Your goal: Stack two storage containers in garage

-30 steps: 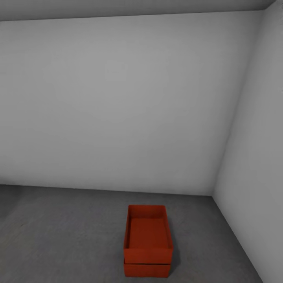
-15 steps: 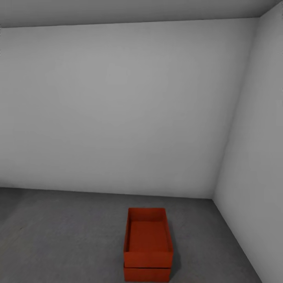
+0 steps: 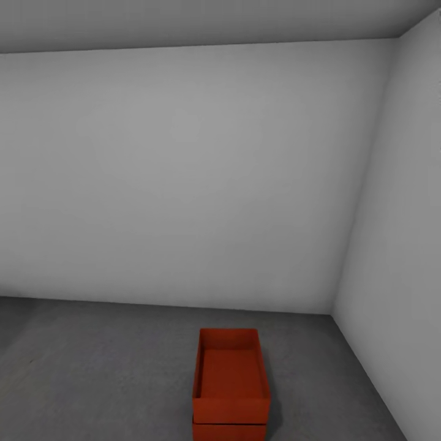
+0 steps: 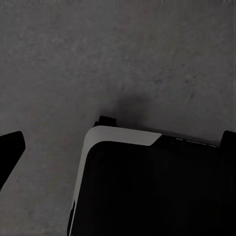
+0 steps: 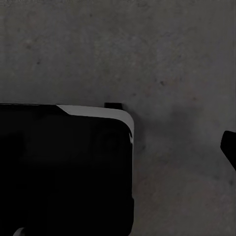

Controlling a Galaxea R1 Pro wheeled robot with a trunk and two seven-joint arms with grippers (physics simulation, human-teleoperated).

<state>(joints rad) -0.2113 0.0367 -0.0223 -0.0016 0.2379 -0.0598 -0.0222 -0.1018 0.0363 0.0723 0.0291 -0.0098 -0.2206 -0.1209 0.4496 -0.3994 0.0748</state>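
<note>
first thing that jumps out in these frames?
The two storage containers: one orange-red bin stacked on the other, the only colour in the head view, low and right of centre on the dark grey floor. They sit near the corner where the pale grey back wall meets the side wall. Both wrist views look down on speckled concrete and a dark, pale-edged part of the robot's body.

orange-red rectangular topless storage containers: two, the upper container [image 3: 231, 376] stacked on the lower container [image 3: 229, 431]
plain pale grey walls: two, the back wall [image 3: 184, 177] and the side wall [image 3: 398, 245]
dark grey concrete floor [image 3: 98, 373]: one
</note>
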